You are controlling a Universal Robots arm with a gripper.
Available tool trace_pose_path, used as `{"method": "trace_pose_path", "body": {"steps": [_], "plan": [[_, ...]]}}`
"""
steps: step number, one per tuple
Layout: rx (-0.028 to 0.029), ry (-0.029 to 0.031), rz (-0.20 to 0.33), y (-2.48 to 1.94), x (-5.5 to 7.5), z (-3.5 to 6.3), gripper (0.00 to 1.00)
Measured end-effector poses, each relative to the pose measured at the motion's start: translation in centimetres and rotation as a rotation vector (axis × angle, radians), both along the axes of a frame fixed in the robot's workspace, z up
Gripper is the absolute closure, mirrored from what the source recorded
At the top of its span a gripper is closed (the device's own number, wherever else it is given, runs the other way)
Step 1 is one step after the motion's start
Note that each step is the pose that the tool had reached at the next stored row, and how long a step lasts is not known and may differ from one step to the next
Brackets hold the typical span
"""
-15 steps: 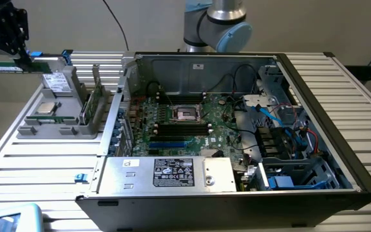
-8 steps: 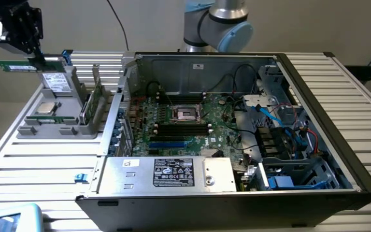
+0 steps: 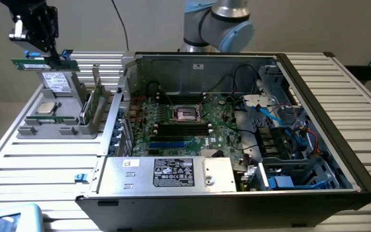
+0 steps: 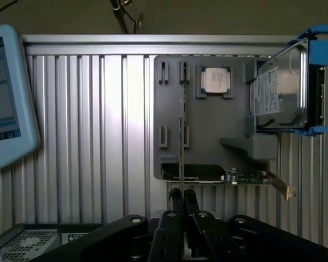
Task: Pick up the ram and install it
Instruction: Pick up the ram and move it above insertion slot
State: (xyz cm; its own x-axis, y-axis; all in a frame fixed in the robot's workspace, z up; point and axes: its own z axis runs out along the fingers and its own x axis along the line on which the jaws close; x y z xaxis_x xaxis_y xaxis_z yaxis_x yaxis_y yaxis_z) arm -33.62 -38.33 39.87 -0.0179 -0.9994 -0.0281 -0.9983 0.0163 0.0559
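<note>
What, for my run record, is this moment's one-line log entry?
gripper: shut on ram | ram: held over gray holder | open case: ram outside, not installed

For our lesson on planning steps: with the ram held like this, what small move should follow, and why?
Probably carry the ram toward the exterior view's right, over the black slots: the end effector is shut on it, up above the gray holder.

The thin, long green circuit-board ram (image 3: 38, 64) with a whitish label is hanging level in the air, pinched near its middle by the black gripper (image 3: 56, 59), above the grey plastic holder tray (image 3: 31, 131).
</note>
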Motion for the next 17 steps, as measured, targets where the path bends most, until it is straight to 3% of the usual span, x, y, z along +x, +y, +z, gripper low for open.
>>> {"method": "trace_pose_path", "body": {"steps": [17], "plan": [[-0.0001,0.0220,0.002,-0.01,7.1,0.12,0.87]]}}
